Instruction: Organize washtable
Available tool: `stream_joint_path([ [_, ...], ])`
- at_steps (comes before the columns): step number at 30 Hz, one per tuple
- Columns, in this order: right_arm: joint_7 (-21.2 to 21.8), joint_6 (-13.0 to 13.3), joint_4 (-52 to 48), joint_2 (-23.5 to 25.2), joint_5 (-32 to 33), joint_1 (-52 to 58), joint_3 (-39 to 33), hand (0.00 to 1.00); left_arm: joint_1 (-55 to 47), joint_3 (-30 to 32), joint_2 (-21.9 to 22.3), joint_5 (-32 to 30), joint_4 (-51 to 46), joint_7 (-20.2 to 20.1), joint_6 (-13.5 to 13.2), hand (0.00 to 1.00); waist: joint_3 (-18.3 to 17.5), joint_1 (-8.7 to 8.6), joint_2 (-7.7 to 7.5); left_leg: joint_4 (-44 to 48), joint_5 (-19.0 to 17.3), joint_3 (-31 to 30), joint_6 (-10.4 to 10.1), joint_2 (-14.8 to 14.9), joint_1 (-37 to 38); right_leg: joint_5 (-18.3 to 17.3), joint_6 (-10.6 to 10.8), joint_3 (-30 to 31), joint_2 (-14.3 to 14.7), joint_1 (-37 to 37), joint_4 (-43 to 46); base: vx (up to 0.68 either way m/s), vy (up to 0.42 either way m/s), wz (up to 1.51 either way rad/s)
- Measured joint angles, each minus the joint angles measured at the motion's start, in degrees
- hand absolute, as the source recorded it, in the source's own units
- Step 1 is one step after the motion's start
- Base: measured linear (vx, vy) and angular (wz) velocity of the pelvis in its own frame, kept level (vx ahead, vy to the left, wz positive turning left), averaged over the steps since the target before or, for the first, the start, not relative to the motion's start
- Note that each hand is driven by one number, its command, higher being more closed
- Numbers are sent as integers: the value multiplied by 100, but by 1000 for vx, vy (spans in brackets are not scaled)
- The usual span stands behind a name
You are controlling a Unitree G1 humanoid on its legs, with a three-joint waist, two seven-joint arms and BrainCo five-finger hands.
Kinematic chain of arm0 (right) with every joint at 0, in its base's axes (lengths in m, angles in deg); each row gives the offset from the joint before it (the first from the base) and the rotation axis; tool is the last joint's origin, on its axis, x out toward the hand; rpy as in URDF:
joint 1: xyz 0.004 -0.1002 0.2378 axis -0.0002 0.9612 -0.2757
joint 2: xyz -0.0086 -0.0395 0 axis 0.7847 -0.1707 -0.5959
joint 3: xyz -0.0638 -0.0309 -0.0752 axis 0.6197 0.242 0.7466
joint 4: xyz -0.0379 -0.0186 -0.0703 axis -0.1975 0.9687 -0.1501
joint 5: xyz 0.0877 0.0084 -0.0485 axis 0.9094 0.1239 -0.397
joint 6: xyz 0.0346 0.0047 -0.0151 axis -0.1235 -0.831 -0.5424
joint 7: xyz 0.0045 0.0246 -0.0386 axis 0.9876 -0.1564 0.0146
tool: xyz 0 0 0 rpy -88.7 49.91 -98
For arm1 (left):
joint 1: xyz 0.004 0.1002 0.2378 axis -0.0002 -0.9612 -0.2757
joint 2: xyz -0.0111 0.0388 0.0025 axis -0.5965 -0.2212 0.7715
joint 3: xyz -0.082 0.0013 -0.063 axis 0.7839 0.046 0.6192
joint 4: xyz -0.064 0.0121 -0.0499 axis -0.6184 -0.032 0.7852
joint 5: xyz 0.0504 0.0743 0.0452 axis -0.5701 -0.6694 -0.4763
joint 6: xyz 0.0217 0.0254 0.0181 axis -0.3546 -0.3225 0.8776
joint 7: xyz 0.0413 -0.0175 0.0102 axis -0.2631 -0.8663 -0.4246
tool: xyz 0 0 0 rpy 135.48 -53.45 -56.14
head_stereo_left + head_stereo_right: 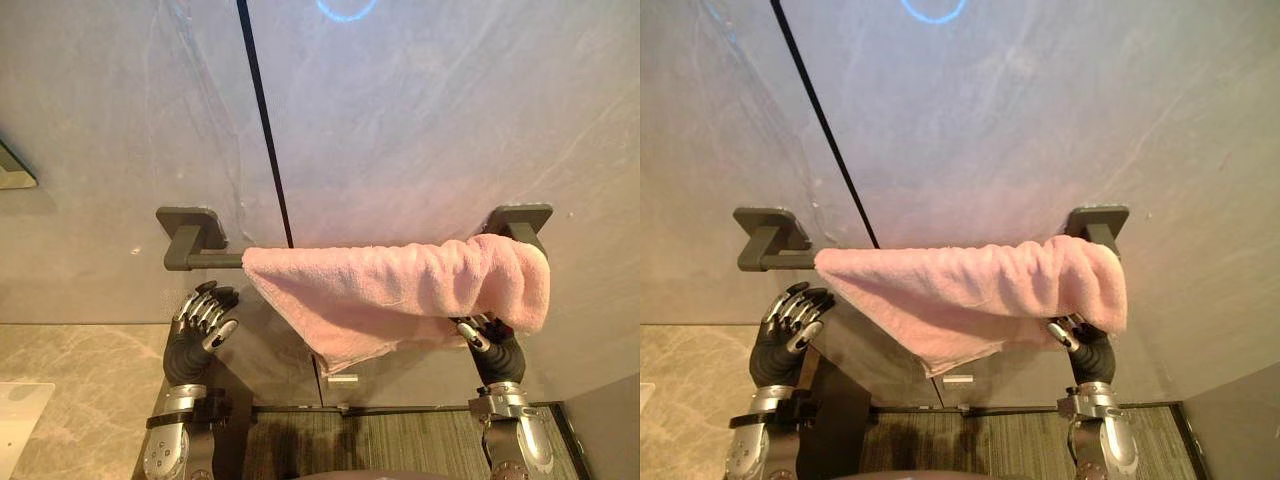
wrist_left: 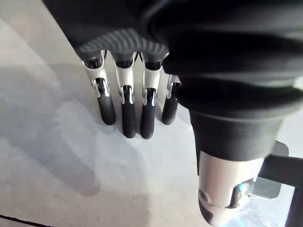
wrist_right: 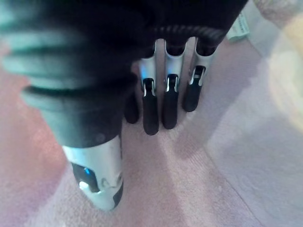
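A pink towel (image 1: pixel 400 290) hangs bunched over the right part of a dark grey wall bar (image 1: pixel 200 260), with one corner drooping below the middle. My left hand (image 1: pixel 200 325) is raised just under the bar's bare left end, clear of the towel; its fingers (image 2: pixel 128 118) are straight and hold nothing. My right hand (image 1: pixel 495 350) reaches up beneath the towel's thick right end. In the right wrist view its fingers (image 3: pixel 151 113) lie straight against the pink cloth (image 3: pixel 213 165), not curled round it.
The bar is fixed to a grey stone wall with a black vertical seam (image 1: pixel 265 130). A beige marble counter (image 1: pixel 80 380) lies at the lower left, with a white object (image 1: pixel 15 410) at its edge. A dark ribbed mat (image 1: pixel 400 440) lies below.
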Motion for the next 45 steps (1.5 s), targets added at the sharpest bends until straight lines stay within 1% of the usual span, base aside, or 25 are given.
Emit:
stream_joint_path([
  [7,7,-13,-28,121,-7,458,216,0,-194,-89,60,-51,198,129,-14,0,-1,10,-4,41,-55,95,6,48,25,-3,3,52,-2,-3,-2,-5,-3,-5],
  [10,1,-15,-261,153,-9,686,271,0,-278,-84,71,-51,279,225,-16,0,-6,29,-5,216,-189,230,-10,93,13,-8,6,129,-21,8,3,2,10,-18],
  [12,-10,-13,-553,166,-18,881,263,0,-342,-83,170,-51,341,249,-17,0,-42,26,1,363,-287,320,-4,109,-39,-18,15,163,-26,12,21,20,-2,-12],
  [16,-46,0,-714,216,-144,1034,248,0,-381,-93,221,-53,431,269,-17,0,-107,17,-5,534,-407,374,8,119,-89,-47,43,176,-49,8,69,9,6,-5],
  [21,-287,6,-700,213,-395,1110,199,0,-395,-90,219,-168,726,375,-14,0,-167,26,-19,724,-611,465,20,131,-100,-177,64,229,-85,2,245,-16,10,-8],
  [23,-333,21,-598,198,-508,1109,122,0,-395,-88,218,-268,890,377,-13,0,-189,27,-42,815,-690,478,20,138,-110,-232,83,242,-93,-2,309,26,2,-4],
  [24,-411,35,-422,190,-658,1104,91,0,-395,-87,218,-285,995,378,-9,0,-226,28,-86,880,-730,487,14,150,-145,-245,91,246,-90,-2,309,43,-3,-2],
  [26,-421,40,-212,191,-731,1079,23,0,-384,-88,219,-296,1094,379,-5,0,-264,30,-63,965,-774,487,6,162,-192,-252,97,240,-89,-8,309,66,-3,-1],
  [27,-479,41,-26,181,-856,1069,-43,0,-377,-81,218,-352,1211,380,4,0,-255,34,-85,1001,-794,491,2,164,-198,-255,102,229,-90,-8,309,61,-1,0],
  [34,-591,49,345,178,-911,1045,-263,0,-347,-79,220,-616,1712,477,107,0,-263,88,-100,1168,-973,535,-1,193,-243,-307,119,189,-103,-6,364,20,-1,-2],
  [36,-650,52,480,182,-912,1043,-268,0,-326,-79,218,-719,1884,486,121,0,-265,111,-142,1249,-1044,534,7,179,-237,-416,130,175,-137,-19,499,12,3,2],
  [39,-662,72,761,182,-953,950,-284,0,-294,-77,219,-754,2111,495,132,0,-275,142,-161,1312,-1085,543,11,179,-253,-423,132,169,-146,-14,512,0,0,0],
  [42,-689,93,1177,183,-1140,801,-306,0,-181,-75,217,-936,2372,509,135,0,-278,164,-192,1311,-1089,544,15,164,-258,-424,132,162,-161,-15,512,0,0,0],
  [45,-704,96,1538,180,-1364,652,-308,0,-73,-71,216,-1058,2659,612,137,0,-280,164,-202,1309,-1091,544,17,156,-259,-424,131,164,-166,-16,511,0,0,0],
])
